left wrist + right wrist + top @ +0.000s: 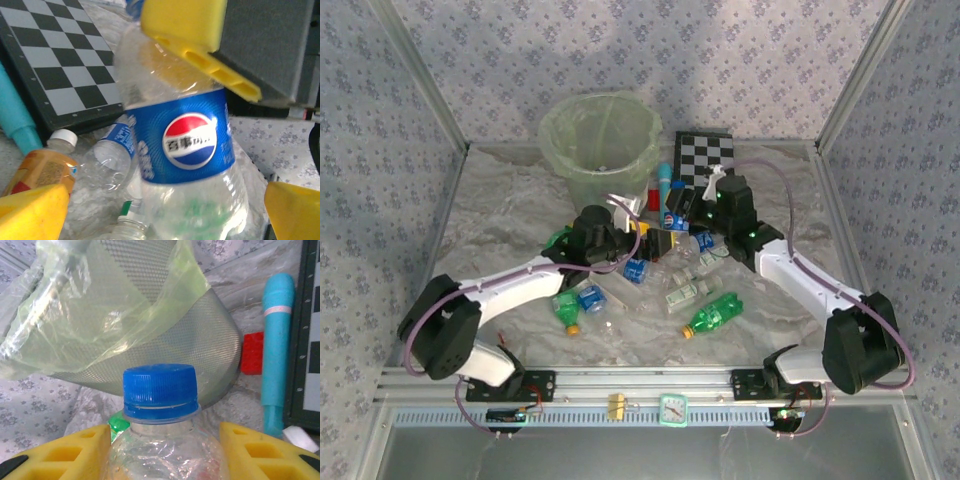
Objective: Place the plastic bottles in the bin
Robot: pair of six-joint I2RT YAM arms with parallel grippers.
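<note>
One clear blue-capped bottle [160, 395] is held by the right gripper [165, 445], whose fingers are closed on its shoulders, just in front of the bin [150, 330]. The left gripper [165, 212] is found spread wide with nothing gripped, the same bottle before it. Several other bottles [715, 313] are noted lying on the table [500, 210].

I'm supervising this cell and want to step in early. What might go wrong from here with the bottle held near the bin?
1. The open left gripper brackets the Pepsi bottle that the right gripper holds. The arms could collide or tug it loose.
2. The loose bag liner of the bin hangs over the rim and might snag or deflect the bottle.
</note>
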